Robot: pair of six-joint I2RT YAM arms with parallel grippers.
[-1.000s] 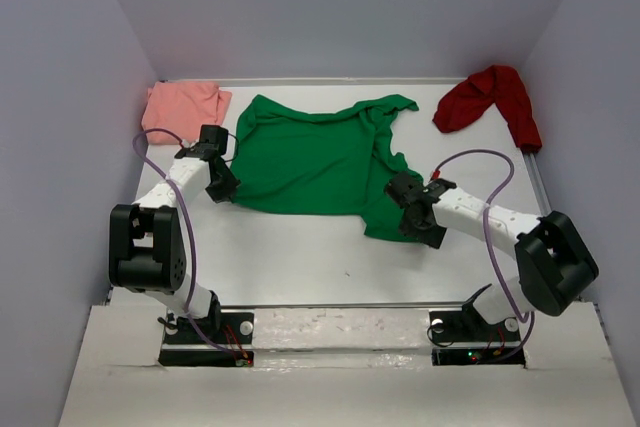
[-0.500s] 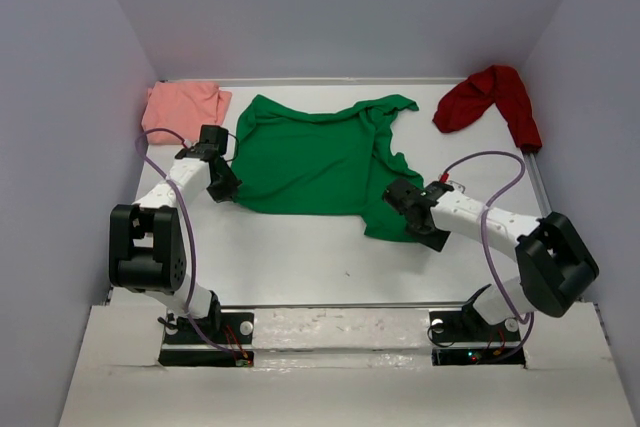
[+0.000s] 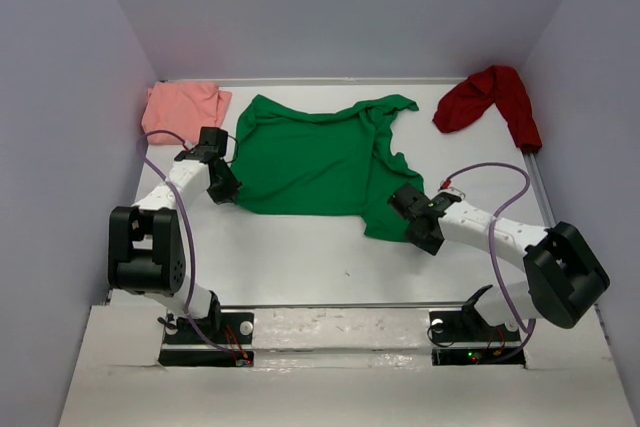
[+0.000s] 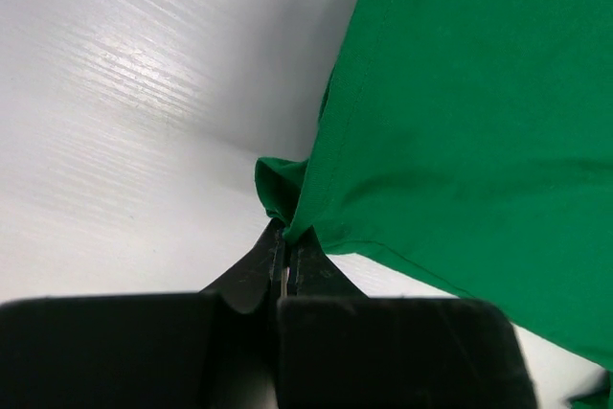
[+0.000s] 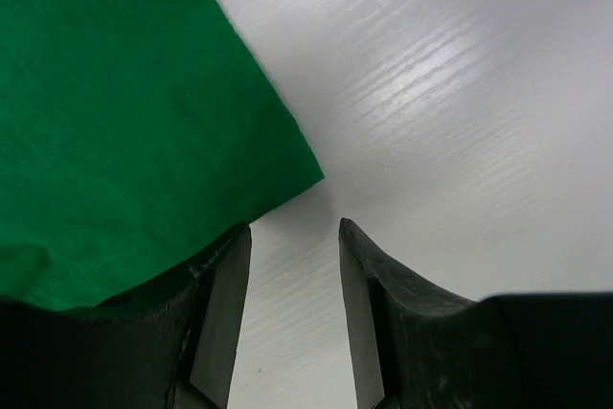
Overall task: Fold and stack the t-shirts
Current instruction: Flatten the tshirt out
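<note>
- Since a second ago the right gripper (image 3: 412, 215) has slid back toward the near edge of the table (image 3: 300, 257), along the green t-shirt (image 3: 310, 162)'s near right corner. Its arm has sunk lower, while the left arm has barely stirred.
- We see the green t-shirt spread mostly flat in the middle of the table, its right side rumpled and folded over on itself.
- The left gripper (image 4: 284, 237) is clamped tight on the near left corner of that shirt. In the left wrist view its fingers meet with the hem pinched between them, and a small fold of cloth (image 4: 283, 184) bunches just beyond the tips.
- The right gripper (image 5: 292, 227) stands moderately parted and holds nothing — bare table shows between its fingers. A corner of the green cloth (image 5: 105, 93) ends just ahead of the gap, with the cloth's edge running along the left finger (image 5: 225, 313).
- The salmon-pink t-shirt (image 3: 183, 107) lies bunched in the far left corner, close behind the left gripper.
- The dark red t-shirt (image 3: 490, 97) lies crumpled in the far right corner — one end trails along the table's right edge.
</note>
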